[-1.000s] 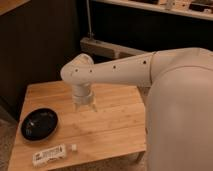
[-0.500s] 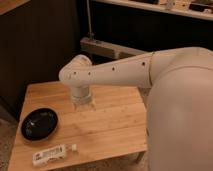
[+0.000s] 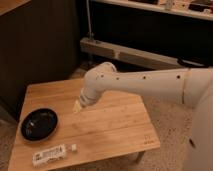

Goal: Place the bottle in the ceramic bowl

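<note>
The white bottle [image 3: 50, 154] with a dark label lies on its side near the front left edge of the wooden table [image 3: 115, 125], cap pointing right. The glossy black ceramic bowl [image 3: 39, 123] sits just behind it on the table's left side, with nothing in it. My gripper [image 3: 78, 106] hangs from the white arm over the middle of the table, pointing down, right of the bowl and behind the bottle. It is open, holds nothing, and is apart from both.
The low table stands on a speckled floor. Dark cabinet walls rise behind and to the left, with a metal rail at the back. My white arm [image 3: 150, 82] and body fill the right side of the view.
The gripper has turned, staying at about the same height, and the arm's bend has shifted right. Bottle and bowl have not moved.
</note>
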Controlling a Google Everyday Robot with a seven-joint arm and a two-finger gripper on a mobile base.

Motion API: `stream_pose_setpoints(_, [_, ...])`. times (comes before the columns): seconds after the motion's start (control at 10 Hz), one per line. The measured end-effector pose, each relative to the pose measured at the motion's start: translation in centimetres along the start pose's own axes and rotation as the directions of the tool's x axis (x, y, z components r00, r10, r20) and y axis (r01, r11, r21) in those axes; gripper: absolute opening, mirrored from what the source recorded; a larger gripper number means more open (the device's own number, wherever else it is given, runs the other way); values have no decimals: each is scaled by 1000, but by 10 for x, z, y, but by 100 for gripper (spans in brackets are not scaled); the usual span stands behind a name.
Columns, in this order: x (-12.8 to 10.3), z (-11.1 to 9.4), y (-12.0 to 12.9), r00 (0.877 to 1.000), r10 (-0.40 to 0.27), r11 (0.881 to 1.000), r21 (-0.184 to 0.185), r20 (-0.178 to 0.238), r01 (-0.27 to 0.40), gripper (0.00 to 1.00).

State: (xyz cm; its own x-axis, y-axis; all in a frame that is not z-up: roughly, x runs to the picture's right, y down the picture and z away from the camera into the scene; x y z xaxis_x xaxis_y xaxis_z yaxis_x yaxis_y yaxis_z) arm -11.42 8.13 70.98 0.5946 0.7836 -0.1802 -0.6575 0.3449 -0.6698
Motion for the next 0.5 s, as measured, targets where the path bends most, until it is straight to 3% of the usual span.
stream_pose_setpoints(0.1, [-6, -9, -6, 994, -80, 992, -90, 79, 87, 65])
stream_pose_setpoints(0.2, [-11, -20, -14, 978, -135, 978, -138, 162, 157, 65])
stream_pose_setpoints(0.3, [-16, -28, -19, 959, -171, 965, -160, 226, 210, 65])
stream_pose_setpoints(0.5, [-24, -56, -41, 886, -240, 932, -161, 396, 324, 65])
